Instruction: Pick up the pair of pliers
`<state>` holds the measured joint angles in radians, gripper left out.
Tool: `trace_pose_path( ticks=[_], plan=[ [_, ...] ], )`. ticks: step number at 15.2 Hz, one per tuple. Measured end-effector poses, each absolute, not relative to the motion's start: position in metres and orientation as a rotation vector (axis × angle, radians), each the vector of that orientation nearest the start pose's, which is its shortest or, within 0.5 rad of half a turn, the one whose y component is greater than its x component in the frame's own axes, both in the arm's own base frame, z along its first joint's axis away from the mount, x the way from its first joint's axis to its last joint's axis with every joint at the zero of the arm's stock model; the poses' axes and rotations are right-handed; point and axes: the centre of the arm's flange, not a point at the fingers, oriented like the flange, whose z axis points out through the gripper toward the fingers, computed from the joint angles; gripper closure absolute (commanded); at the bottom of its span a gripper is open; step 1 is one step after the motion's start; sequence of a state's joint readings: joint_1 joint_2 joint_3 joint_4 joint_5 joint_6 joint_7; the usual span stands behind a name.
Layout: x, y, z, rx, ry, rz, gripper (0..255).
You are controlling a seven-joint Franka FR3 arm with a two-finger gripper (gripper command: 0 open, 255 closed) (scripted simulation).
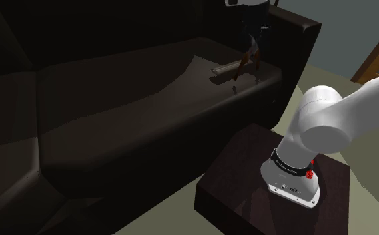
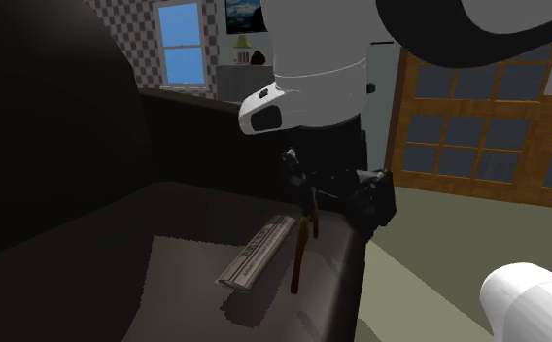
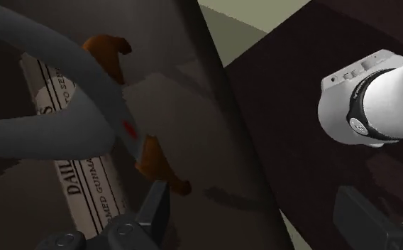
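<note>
By printed newspaper [image 3: 86,193], curved brown-tipped pliers [image 3: 126,128]

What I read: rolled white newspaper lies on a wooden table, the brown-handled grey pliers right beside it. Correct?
Not quite. The rolled white newspaper lies on a dark sofa's seat cushion, not a wooden table, as the second exterior view shows. The brown-handled grey pliers are right beside it.

We see matt grey-and-brown pliers [image 3: 79,71], a printed paper roll [image 3: 94,188], and a smooth, faintly glossy dark sofa [image 1: 115,113].
</note>
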<state>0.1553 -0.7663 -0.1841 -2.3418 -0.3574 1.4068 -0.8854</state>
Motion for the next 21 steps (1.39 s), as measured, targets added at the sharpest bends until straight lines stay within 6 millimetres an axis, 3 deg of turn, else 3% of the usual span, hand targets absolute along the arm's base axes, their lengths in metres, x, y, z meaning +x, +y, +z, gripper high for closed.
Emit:
trace_pose_path(
  ticks=[4,6,13,14,21],
  plan=[
    [0.321,-0.1,0.589,-2.643,-1.908,0.489,0],
    [0.332,-0.109,0.59,-2.512,-2.079,0.514,0],
    [0.335,-0.113,0.557,-2.459,-2.141,0.525,0],
    [0.335,-0.113,0.555,-2.459,-2.141,0.525,255],
    [0.335,-0.113,0.553,-2.459,-2.142,0.524,255]
  ],
)
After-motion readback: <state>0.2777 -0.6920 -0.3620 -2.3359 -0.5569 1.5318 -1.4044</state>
